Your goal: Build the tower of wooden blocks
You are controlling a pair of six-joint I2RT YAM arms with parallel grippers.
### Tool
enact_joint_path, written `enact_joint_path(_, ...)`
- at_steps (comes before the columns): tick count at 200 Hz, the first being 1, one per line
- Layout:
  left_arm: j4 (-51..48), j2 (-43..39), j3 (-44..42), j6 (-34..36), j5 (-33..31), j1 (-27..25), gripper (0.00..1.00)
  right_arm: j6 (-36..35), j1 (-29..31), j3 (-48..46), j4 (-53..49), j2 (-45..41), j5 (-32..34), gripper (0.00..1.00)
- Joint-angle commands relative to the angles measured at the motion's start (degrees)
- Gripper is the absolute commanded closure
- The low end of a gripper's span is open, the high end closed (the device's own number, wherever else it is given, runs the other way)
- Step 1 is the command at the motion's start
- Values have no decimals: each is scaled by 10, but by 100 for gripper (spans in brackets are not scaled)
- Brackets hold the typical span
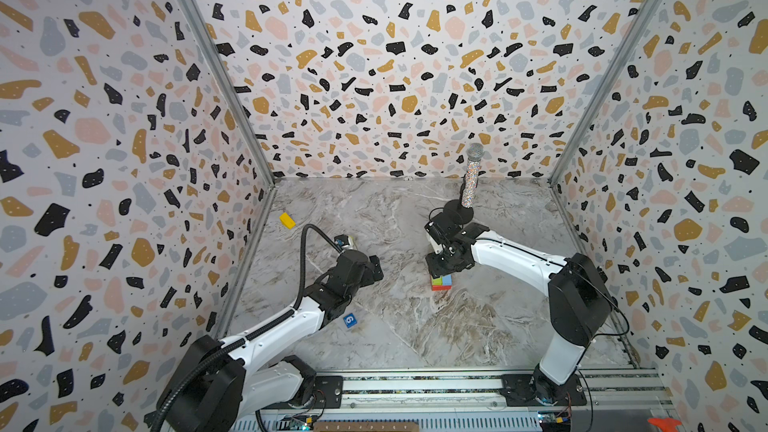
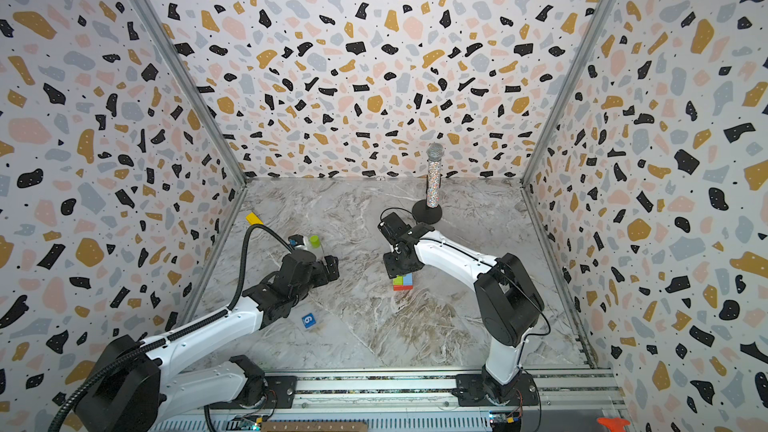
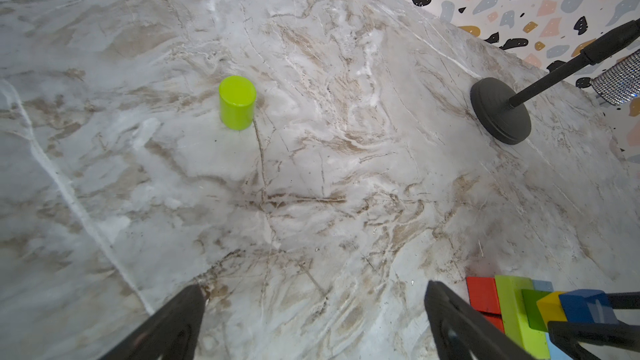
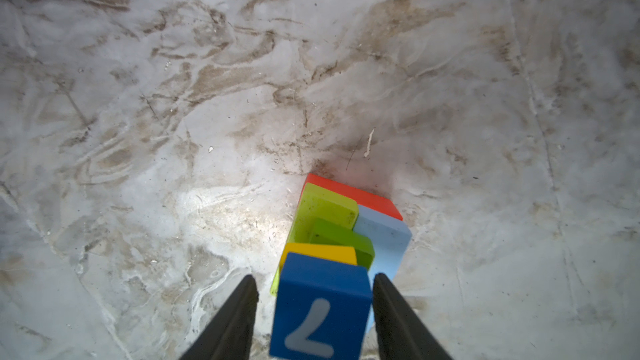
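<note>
While the right jaws stand slightly spread on either side of the dark blue 7 block (image 4: 320, 309), a sliver of counter (image 4: 207, 98) showing at one side, that block sits topmost on the tower (image 4: 346, 223). Below it come a yellow block (image 4: 318, 253), two green blocks (image 4: 325, 209), a light blue brick (image 4: 384, 237) and a red brick (image 4: 353, 195) lowest. The left jaws are spread wide over bare counter; a lime green cylinder (image 3: 237, 102) stands upright beyond them. In both top views the tower (image 1: 441, 283) sits just right of centre, a numbered blue cube (image 1: 350, 320) lower left, a yellow brick (image 1: 286, 220) further up at the left.
</note>
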Motion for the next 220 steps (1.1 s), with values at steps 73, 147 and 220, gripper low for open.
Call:
enact_joint_path(73, 9, -13, -8, 17, 7, 11, 0, 14, 3, -2, -6, 12, 22, 53)
enact_joint_path(147, 6, -12, -6, 20, 10, 15, 0, 12, 3, -4, -8, 10, 28, 61)
enact_joint_path(220, 8, -11, -6, 19, 13, 16, 0, 7, 3, -8, -14, 6, 42, 63)
